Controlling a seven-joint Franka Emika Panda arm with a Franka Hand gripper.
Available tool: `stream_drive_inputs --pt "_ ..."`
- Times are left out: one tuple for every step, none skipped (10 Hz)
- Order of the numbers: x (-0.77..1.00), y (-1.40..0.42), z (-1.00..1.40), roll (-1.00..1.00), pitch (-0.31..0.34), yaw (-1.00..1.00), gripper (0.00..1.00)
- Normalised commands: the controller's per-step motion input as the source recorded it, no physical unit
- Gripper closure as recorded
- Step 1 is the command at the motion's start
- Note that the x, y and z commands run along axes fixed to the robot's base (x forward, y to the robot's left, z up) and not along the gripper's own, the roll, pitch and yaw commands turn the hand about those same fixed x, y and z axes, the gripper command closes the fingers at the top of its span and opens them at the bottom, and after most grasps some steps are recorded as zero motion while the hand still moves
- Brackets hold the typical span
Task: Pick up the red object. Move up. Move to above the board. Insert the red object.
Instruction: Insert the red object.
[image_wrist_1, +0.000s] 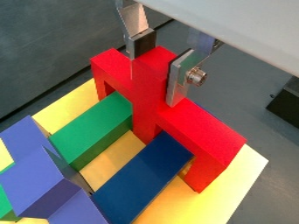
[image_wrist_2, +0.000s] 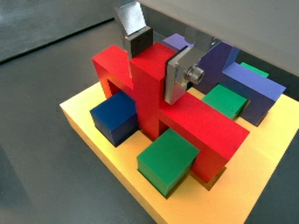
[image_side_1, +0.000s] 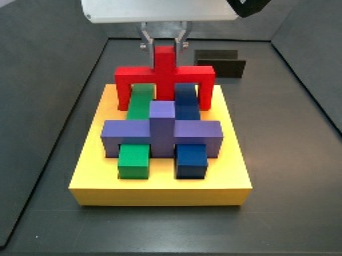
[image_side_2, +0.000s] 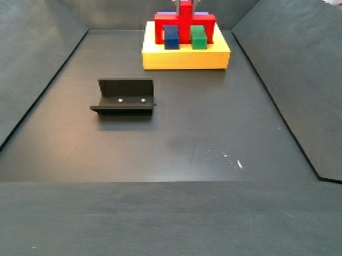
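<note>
The red object (image_wrist_1: 201, 133) stands on the yellow board (image_wrist_1: 267, 188), its crossbar spanning a green block (image_wrist_1: 91, 129) and a blue block (image_wrist_1: 140, 179), legs down at the board. My gripper (image_wrist_1: 158, 59) sits over its central stem, a finger on each side, shut on it. The same shows in a wrist view: gripper (image_wrist_2: 158, 59), red object (image_wrist_2: 201, 124), board (image_wrist_2: 87, 115). In a side view the gripper (image_side_1: 164, 45) is above the red object (image_side_1: 164, 72) at the board's (image_side_1: 160, 190) far end. In a side view the board (image_side_2: 187, 60) is far back.
A purple block (image_side_1: 163, 128) crosses the board's middle, with a green block (image_side_1: 134, 160) and a blue block (image_side_1: 191, 160) in front of it. The fixture (image_side_2: 124, 97) stands on the dark floor apart from the board. Dark walls enclose the floor.
</note>
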Motion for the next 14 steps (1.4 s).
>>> stream_drive_inputs --pt "-0.13 -0.20 0.17 0.31 0.000 0.15 1.00" --pt "0.00 -0.20 0.00 0.45 0.000 0.14 1.00" --pt "0.00 -0.27 0.07 0.50 0.000 0.13 1.00" --pt "0.00 -0.19 0.00 0.50 0.000 0.08 1.00" --pt "0.00 -0.09 0.00 0.50 0.003 0.05 1.00" --pt "0.00 -0.01 0.01 0.48 0.000 0.04 1.00" --pt "0.00 0.00 0.00 0.47 0.010 0.05 1.00" --pt "0.04 0.00 -0.05 0.36 0.011 0.02 1.00" --pt "0.00 0.00 -0.40 0.12 0.000 0.00 1.00" --pt "0.00 -0.05 -0.37 -0.02 0.010 0.00 1.00" --pt "0.00 -0.05 -0.15 -0.16 0.056 0.00 1.00" --pt "0.00 0.00 -0.09 -0.23 0.067 0.00 1.00" --pt "0.00 0.00 -0.05 -0.26 0.081 0.00 1.00" --pt "0.06 0.00 0.00 -0.31 0.093 -0.05 1.00"
